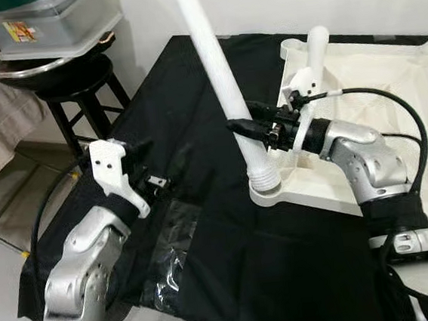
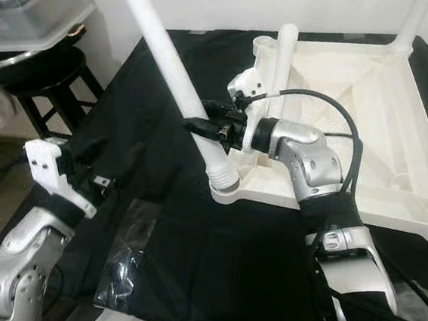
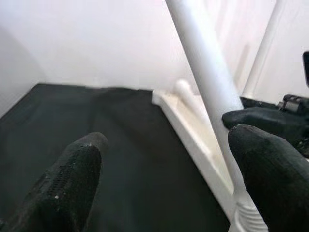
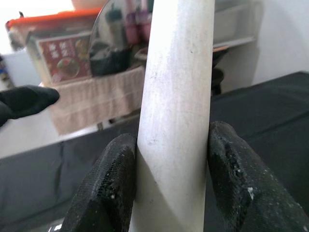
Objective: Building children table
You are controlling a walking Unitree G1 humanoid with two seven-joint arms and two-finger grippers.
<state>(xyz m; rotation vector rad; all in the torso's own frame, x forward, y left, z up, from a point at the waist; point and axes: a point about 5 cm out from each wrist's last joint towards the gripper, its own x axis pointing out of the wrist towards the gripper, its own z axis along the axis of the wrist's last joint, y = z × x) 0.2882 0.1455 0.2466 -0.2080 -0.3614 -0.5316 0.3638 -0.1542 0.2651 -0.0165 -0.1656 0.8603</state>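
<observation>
My right pincer (image 1: 250, 127) is clamped on the white table leg (image 1: 225, 83), low on the shaft just above its threaded end, which sits in the corner socket (image 1: 266, 193) of the upturned white tabletop (image 1: 389, 90). The tabletop lies on the black cloth (image 1: 205, 229) over the counter. My left pincer (image 1: 165, 169) hovers nearby over the cloth, fingers spread, holding nothing. The leg looks like light, stiff, smooth plastic, so I judge it may slip while turning; gripping low near the thread should steady it. A second leg (image 1: 314, 56) lies across the tabletop's far corner.
</observation>
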